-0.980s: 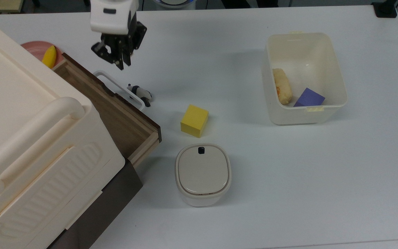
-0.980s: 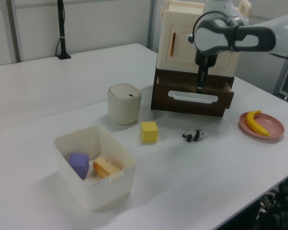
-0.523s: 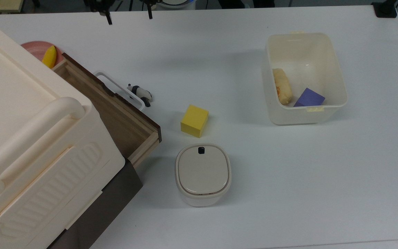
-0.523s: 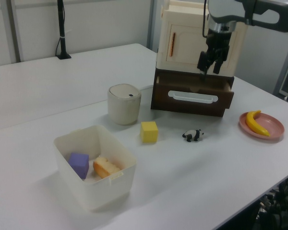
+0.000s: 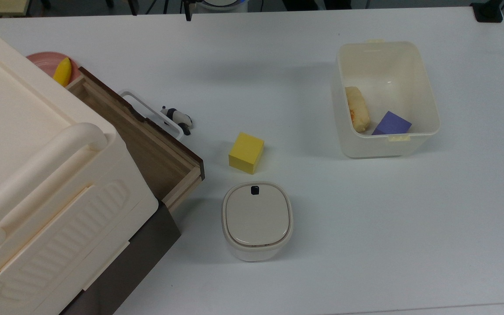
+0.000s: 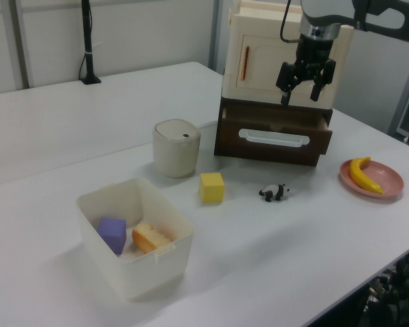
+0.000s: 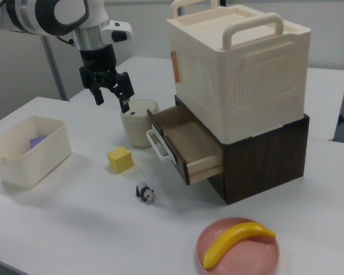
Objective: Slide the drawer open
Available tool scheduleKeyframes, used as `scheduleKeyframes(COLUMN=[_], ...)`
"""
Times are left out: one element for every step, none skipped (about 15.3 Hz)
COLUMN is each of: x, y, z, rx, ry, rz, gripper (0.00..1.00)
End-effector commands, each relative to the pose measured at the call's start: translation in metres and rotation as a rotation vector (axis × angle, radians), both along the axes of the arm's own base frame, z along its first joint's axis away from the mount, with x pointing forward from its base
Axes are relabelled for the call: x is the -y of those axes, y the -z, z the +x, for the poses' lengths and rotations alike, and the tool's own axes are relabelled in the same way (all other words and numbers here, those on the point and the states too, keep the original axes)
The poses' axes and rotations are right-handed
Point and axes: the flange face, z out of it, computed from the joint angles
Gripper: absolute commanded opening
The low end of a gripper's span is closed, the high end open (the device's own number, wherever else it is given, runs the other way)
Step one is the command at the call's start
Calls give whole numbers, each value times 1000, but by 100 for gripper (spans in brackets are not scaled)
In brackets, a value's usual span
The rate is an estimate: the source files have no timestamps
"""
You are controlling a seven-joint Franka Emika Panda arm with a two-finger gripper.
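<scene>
The drawer [image 7: 186, 143] stands pulled out, so the task appears complete; the gripper [image 7: 110, 94] hangs above, fingers spread, grasping nothing.

Top view overhead; side views face across table [image 5: 322, 245].

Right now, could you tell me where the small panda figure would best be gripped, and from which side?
Across the panda figure's narrow body, coming straight down from above. It lies on the bare table, apart from the drawer's white loop handle, so the gripper, open, should have room on both flanks.
</scene>
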Motion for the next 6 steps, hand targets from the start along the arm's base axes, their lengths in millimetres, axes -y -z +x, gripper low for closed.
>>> scheduleKeyframes(x=[-14, -16, -16, -14, -13, -13], y=[-2, -2, 0, 0, -1, -1], z=[-6, -6, -6, -6, -5, -5], rx=[-20, -20, -21, -19, -16, -17], ry=[-8, -11, -10, -5, -2, -2], rz=[22, 22, 23, 26, 32, 35], gripper=[100, 100, 100, 100, 100, 100])
